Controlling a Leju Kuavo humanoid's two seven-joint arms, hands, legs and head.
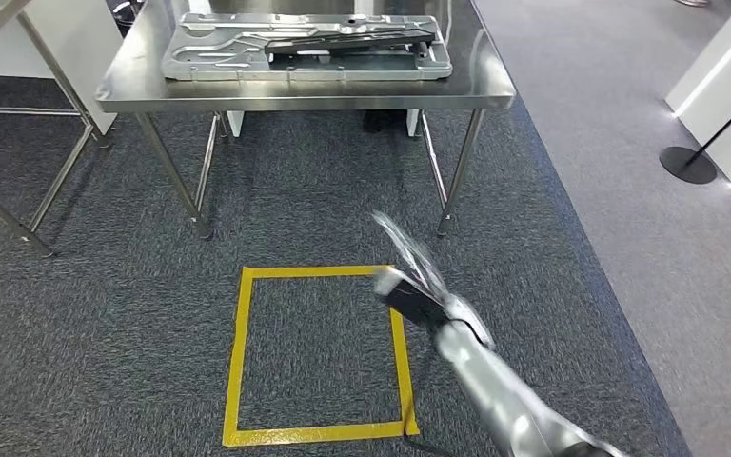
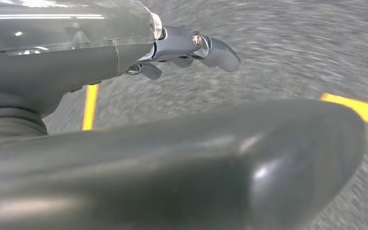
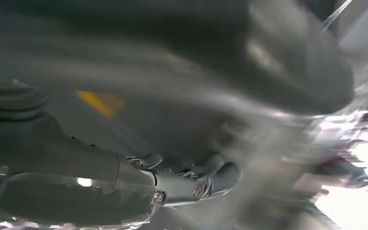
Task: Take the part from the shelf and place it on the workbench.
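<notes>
My right hand, its fingers blurred by motion, is above the carpet, short of the steel workbench (image 1: pixel 305 95). My right hand holds nothing. In the right wrist view its fingers (image 3: pixel 191 184) are open, with no part in them. A large grey metal panel (image 1: pixel 228 48) with a dark piece (image 1: pixel 352 40) on top lies on the workbench. My left hand (image 2: pixel 100 62) hangs over the carpet, its fingers (image 2: pixel 196 45) apart from the thumb (image 2: pixel 249 167), holding nothing.
A yellow tape square (image 1: pixel 238 352) marks the dark carpet in front of the workbench. A second steel table's legs (image 1: pixel 52 190) stand at the left. At the right are a black round stand base (image 1: pixel 687 164) and white panels (image 1: pixel 723 67).
</notes>
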